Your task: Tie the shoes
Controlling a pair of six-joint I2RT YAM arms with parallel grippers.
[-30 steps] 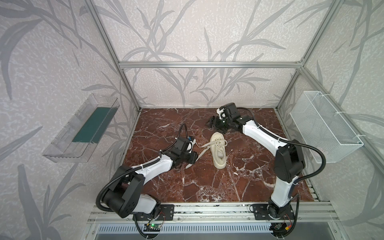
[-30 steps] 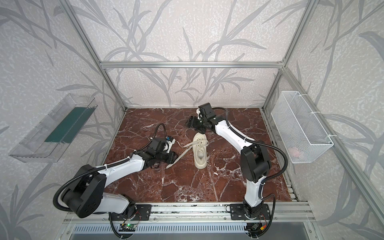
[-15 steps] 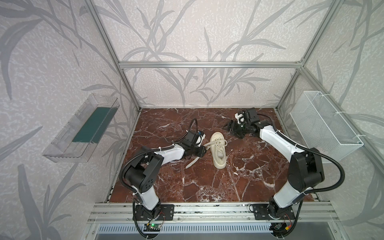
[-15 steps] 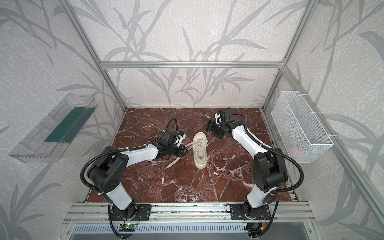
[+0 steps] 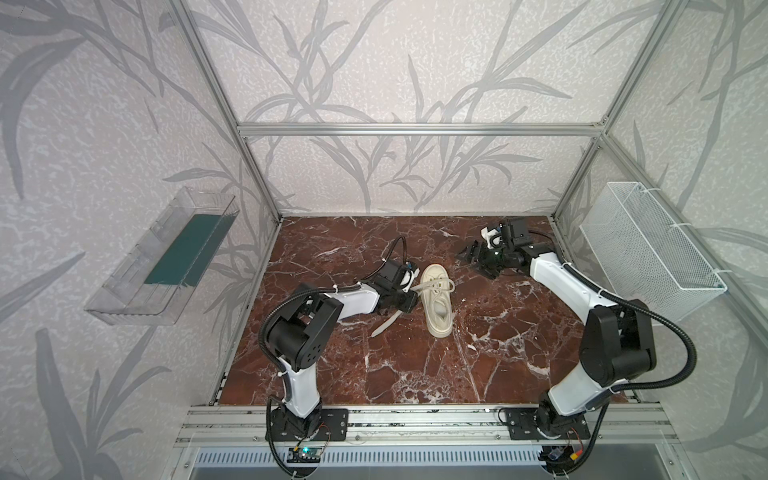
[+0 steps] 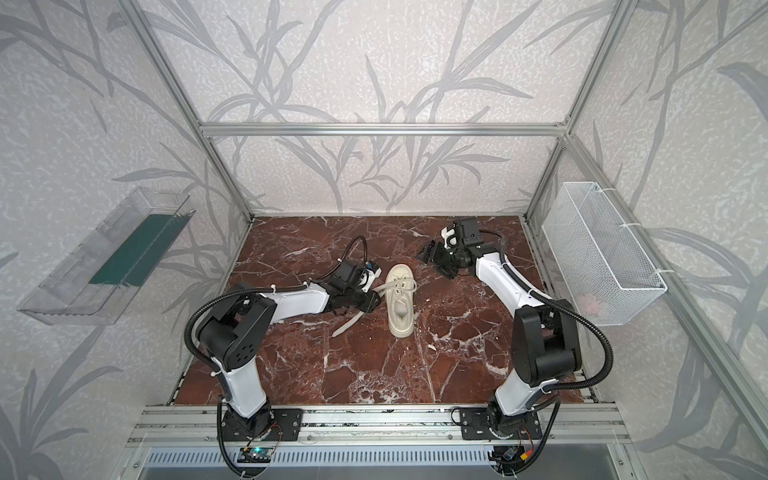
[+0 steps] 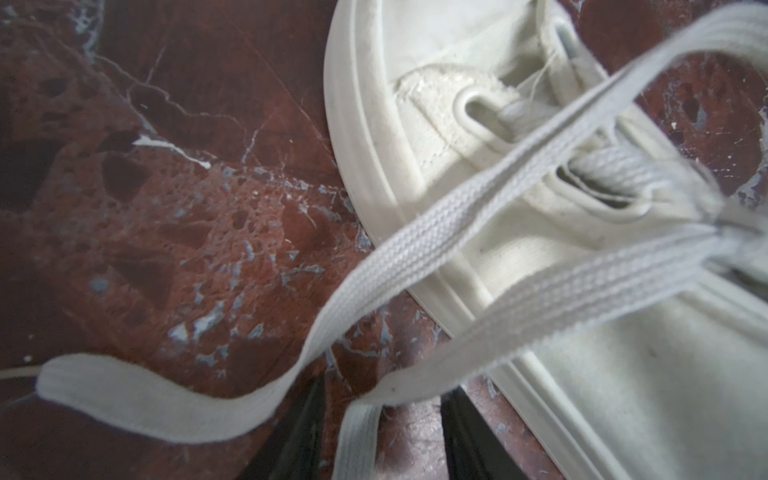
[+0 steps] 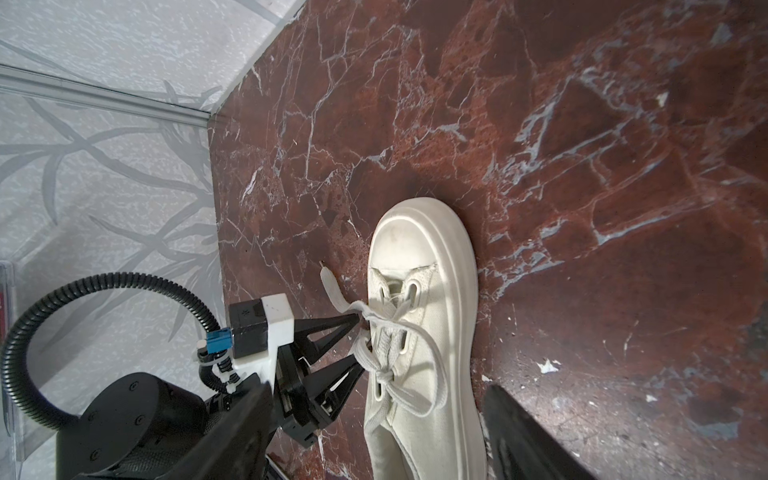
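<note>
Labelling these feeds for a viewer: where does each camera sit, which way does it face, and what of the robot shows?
Top view: high at the front, looking down over the marble table; left arm, right arm, sneaker between them.
Top view: beside it, same sneaker, both arms.
Left wrist: on the left arm, close on the laces; left jaws' dark fingertips show.
Right wrist: on the right arm, faces the sneaker's toe and the left jaws; right jaws' fingertip shows.
Shared: all four show the sneaker.

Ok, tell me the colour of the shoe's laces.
Cream laces, like the shoe; clearest in the left wrist view.
</note>
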